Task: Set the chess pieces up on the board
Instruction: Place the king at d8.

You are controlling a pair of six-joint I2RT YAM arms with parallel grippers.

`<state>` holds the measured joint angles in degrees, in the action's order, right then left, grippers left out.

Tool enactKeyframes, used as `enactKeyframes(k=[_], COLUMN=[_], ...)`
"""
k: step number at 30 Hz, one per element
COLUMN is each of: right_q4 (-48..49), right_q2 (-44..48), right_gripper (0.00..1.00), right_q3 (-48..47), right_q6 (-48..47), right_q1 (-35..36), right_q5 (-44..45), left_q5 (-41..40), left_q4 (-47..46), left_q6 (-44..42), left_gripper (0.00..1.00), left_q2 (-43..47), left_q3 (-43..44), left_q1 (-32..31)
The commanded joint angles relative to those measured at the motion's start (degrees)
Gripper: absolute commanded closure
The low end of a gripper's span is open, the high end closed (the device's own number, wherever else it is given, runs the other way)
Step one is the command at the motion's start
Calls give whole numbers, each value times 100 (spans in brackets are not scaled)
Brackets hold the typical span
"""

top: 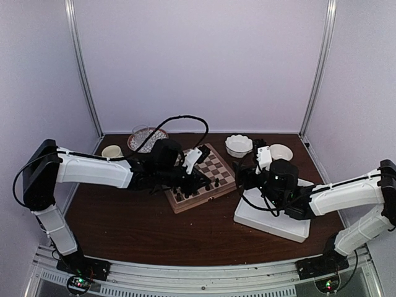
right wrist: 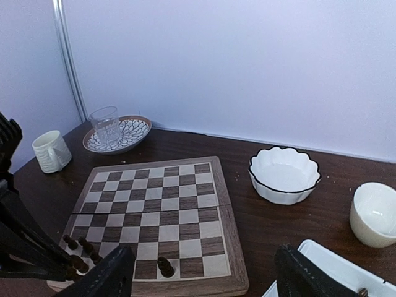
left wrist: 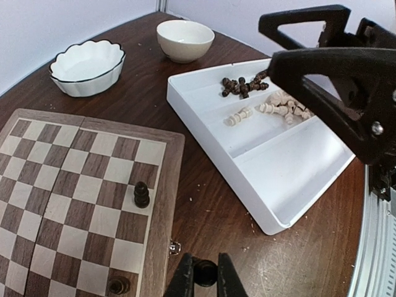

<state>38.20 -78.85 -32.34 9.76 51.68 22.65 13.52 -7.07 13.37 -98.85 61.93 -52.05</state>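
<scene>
Plainly wooden, the board (left wrist: pixel 80 179) is checkered cream and brown, with dark pawns (left wrist: pixel 142 194) standing along its near edge. The left gripper (left wrist: pixel 205 279) pinches a small round-headed dark piece (left wrist: pixel 205 272) just beside the board's edge. The right gripper (right wrist: pixel 204 275) hangs spread wide over the smooth white tray (left wrist: pixel 260 161), where loose pieces (left wrist: pixel 281 105), dark and cream, lie heaped.

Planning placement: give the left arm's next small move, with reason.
Probably shift the left gripper over the checkered wooden board and lower its small dark chess piece onto a free square between two standing dark pieces; it looks off the border.
</scene>
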Motion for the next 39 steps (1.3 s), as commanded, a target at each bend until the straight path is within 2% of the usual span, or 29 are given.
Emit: enactKeyframes(k=[1, 6, 19, 39], right_q4=[-472, -625, -301, -225], right_q2=[255, 326, 387, 315], right_gripper=[13, 1, 0, 0], right_q3=[-52, -69, 110, 101], right_q6=[375, 444, 501, 415], right_q1=[-59, -78, -88, -90], right_q5=[385, 516, 597, 565], left_q5=[-71, -149, -384, -131], left_q4=[87, 155, -184, -548], left_q6=[-79, -85, -142, -81], left_gripper=[95, 95, 95, 95], left_q2=[-378, -723, -1259, -1785], left_q3=[448, 784, 1023, 1194], left_q1=[107, 183, 395, 437])
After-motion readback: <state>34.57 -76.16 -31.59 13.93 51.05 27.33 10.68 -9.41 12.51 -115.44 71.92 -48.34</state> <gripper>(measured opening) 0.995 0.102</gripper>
